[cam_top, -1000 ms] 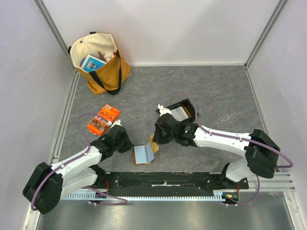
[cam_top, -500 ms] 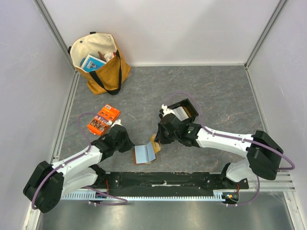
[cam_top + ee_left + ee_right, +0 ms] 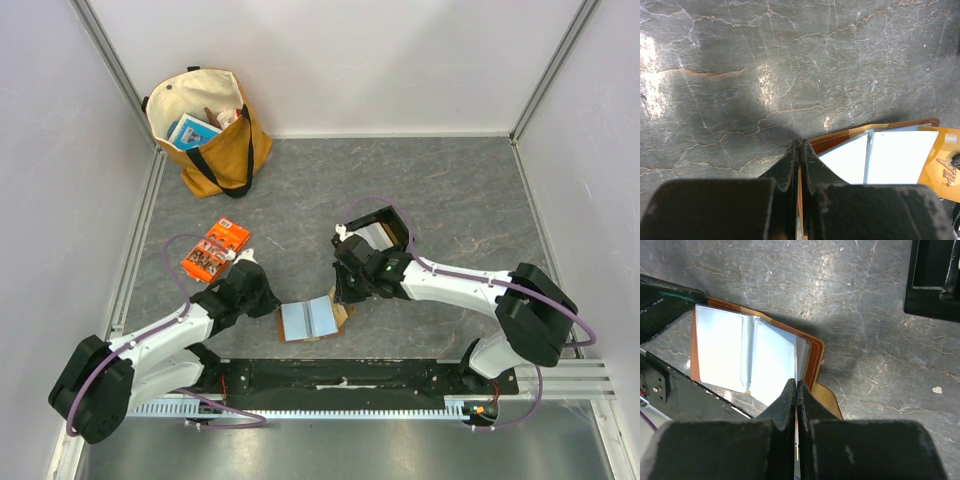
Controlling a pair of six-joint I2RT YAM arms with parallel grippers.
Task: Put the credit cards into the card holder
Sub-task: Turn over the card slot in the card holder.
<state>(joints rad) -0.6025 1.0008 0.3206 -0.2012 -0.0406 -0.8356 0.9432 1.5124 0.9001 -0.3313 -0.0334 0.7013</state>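
The brown card holder [image 3: 312, 320] lies open on the floor, its pale inner pockets up. My left gripper [image 3: 272, 305] is shut on the holder's left brown edge; in the left wrist view that gripper [image 3: 800, 145] has the leather edge between its jaws, with the holder's pockets [image 3: 890, 155] to the right. My right gripper [image 3: 345, 296] is at the holder's right edge. In the right wrist view that gripper [image 3: 796, 382] is shut on the edge of the holder's pale right pocket [image 3: 772, 365]. Pale credit cards [image 3: 372, 236] lie in the black tray.
The black tray [image 3: 392, 222] sits just behind the right gripper and shows in the right wrist view [image 3: 935, 280]. An orange printed packet [image 3: 215, 250] lies left of the holder. A tote bag [image 3: 208, 130] stands at the back left. The black rail [image 3: 340, 378] runs along the near edge.
The card holder's right flap stood half up; it now lies open and flatter. My right gripper has shifted a little right, to the holder's right edge. The left gripper has stayed put.
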